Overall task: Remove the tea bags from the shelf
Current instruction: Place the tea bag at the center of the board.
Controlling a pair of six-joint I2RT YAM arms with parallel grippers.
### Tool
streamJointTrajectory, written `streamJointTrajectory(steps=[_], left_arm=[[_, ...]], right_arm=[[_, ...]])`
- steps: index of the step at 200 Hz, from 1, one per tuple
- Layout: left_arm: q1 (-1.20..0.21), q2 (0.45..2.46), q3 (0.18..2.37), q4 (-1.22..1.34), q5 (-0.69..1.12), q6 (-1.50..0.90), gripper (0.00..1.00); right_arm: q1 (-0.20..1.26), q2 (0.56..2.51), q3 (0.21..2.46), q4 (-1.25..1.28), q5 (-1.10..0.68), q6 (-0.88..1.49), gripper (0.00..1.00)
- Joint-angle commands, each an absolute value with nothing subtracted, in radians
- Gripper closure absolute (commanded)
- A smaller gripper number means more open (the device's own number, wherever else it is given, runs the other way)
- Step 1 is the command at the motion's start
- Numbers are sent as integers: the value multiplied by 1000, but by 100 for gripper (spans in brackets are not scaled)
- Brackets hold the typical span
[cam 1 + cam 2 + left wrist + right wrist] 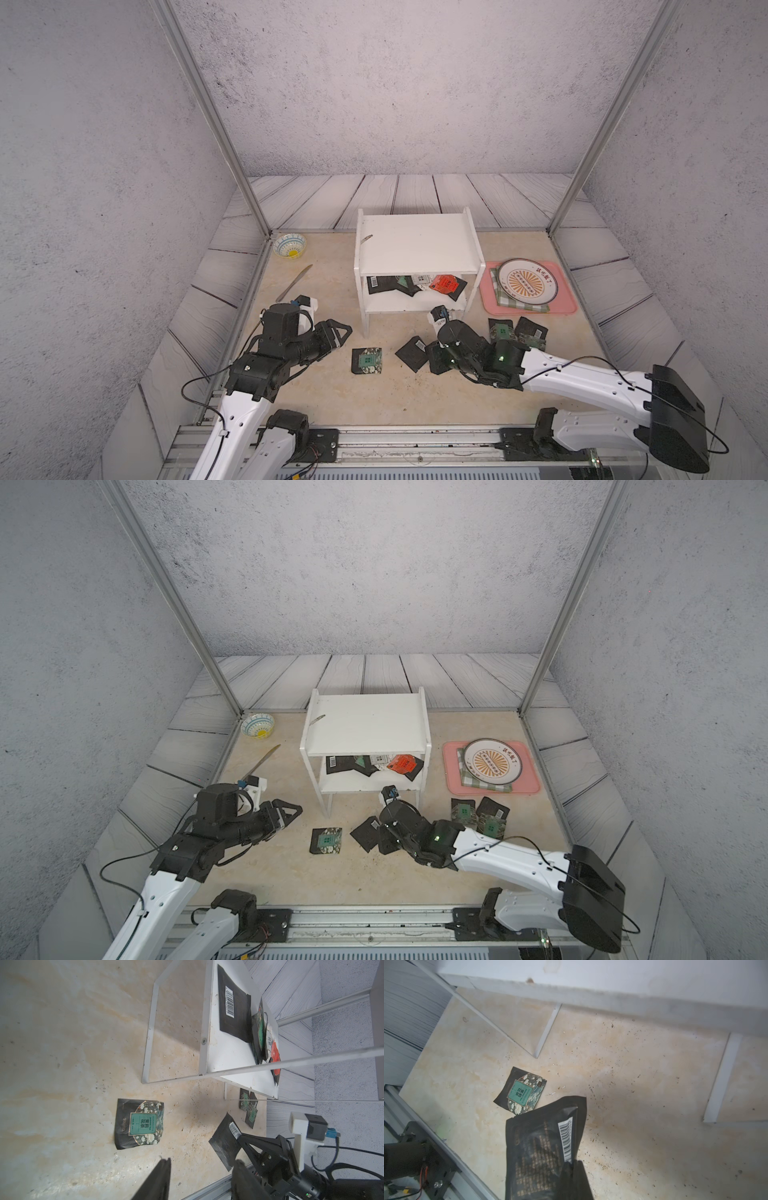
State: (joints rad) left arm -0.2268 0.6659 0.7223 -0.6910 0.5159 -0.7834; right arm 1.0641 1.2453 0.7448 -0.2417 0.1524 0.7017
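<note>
Right end effector [572, 1165] pinches barcode-labelled tea bag [537, 1147].

A white shelf [417, 245] stands on the tabletop [332, 399], with tea bags [409, 284] heaped on its lower board. In front lie a green bag [367, 360], a black barcode bag [412, 353] at the right tool [432, 357], and a pair of bags [517, 332] near a pink tray [557, 309].

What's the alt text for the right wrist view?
A black barcode tea bag is pinched in the right gripper, jaws shut, over the beige table. A green floral tea bag lies flat beyond it, with the white shelf behind.
</note>
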Motion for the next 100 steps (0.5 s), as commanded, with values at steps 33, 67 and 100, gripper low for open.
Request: streamJointTrajectory(steps=[33,67,100], left_arm=[[-233,656,700,-674,506,-780,48],[-233,658,701,-673,505,-779,48],[-233,661,699,-673,502,-778,48]], right_arm=[[1093,1407,753,-96,238,787,98],[1099,1495,765,-62,262,848,98],[1109,1565,783,-51,288,886,98]])
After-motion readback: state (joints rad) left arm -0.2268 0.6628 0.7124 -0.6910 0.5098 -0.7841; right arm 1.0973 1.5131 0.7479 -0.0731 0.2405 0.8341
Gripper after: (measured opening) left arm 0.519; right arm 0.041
